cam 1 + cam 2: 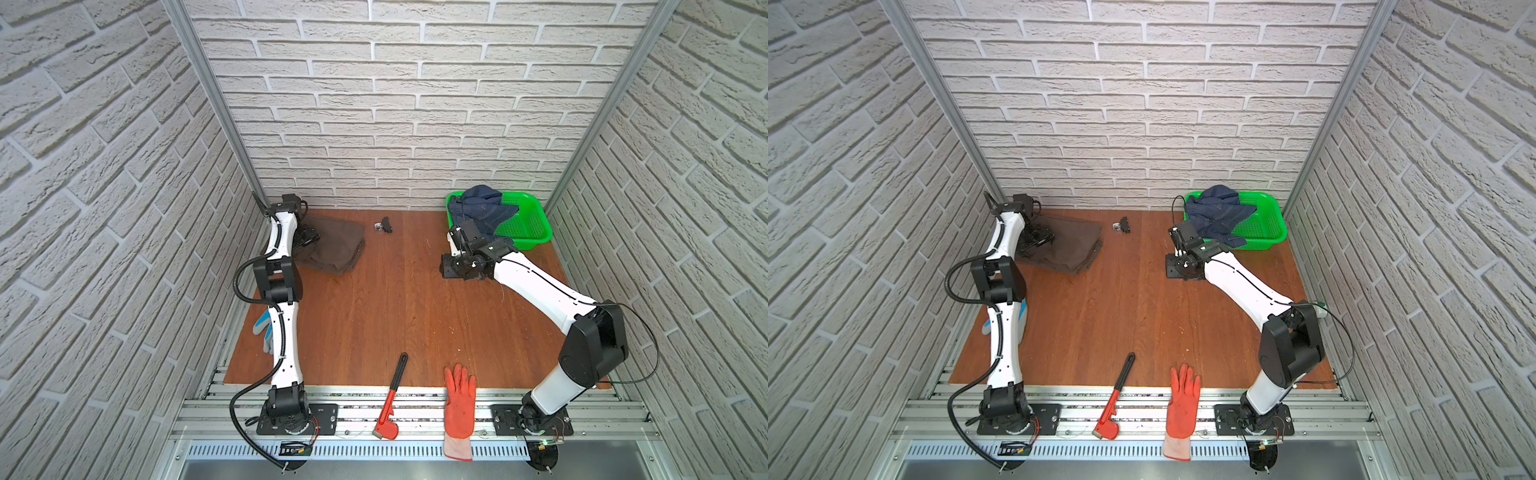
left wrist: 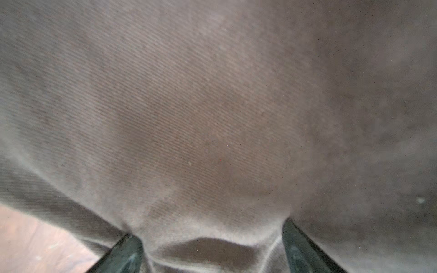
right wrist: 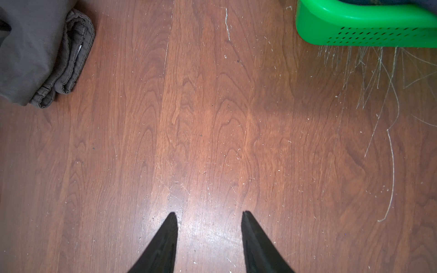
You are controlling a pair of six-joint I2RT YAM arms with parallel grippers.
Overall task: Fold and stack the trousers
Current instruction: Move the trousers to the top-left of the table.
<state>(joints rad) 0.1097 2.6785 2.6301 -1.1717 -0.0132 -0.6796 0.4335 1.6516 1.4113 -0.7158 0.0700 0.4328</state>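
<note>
— In both top views, we found the trousers (image 1: pixel 336 249) (image 1: pixel 1071 245) folded at the counter's (image 1: pixel 374 311) far left corner. The layered edge faced the middle, and we couldn't tell the long axis.
— Left wrist: our left pincer (image 2: pixel 208 230) stood spread, tips pressing the fabric. Right wrist: our right pincer (image 3: pixel 208 213) was partly spread and empty.

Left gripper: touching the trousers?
Touching. The left wrist view shows both fingertips of the left gripper pressed into the trousers, with the fabric puckered between them.
</note>
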